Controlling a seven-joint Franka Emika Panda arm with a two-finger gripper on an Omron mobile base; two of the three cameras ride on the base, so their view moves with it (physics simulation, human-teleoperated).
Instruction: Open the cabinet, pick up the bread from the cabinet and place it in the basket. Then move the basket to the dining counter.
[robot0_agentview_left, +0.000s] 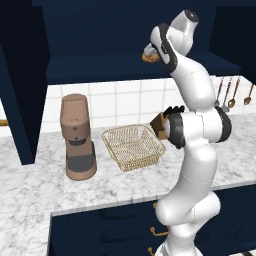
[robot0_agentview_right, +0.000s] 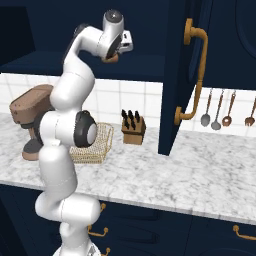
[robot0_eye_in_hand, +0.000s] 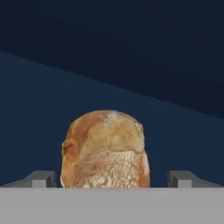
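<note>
- Hand view has the bread (robot0_eye_in_hand: 104, 151) dead centre between the two finger tips (robot0_eye_in_hand: 40, 179), which stand wide apart on either side of it and aren't squeezing it. Looks lined up for a grab, I'd say.
- Left base view: the cabinet (robot0_agentview_left: 125, 55) is open, door swung out of the way, and the gripper (robot0_agentview_left: 150, 54) is reaching in at shelf level where the bread sits.
- The basket (robot0_agentview_left: 133, 146) waits on the marble counter (robot0_agentview_left: 30, 200) right below, next to the brown coffee machine (robot0_agentview_left: 77, 137), so the drop should be short.
- Knife block (robot0_agentview_right: 133, 129) sits just past the basket; worth avoiding.
</note>
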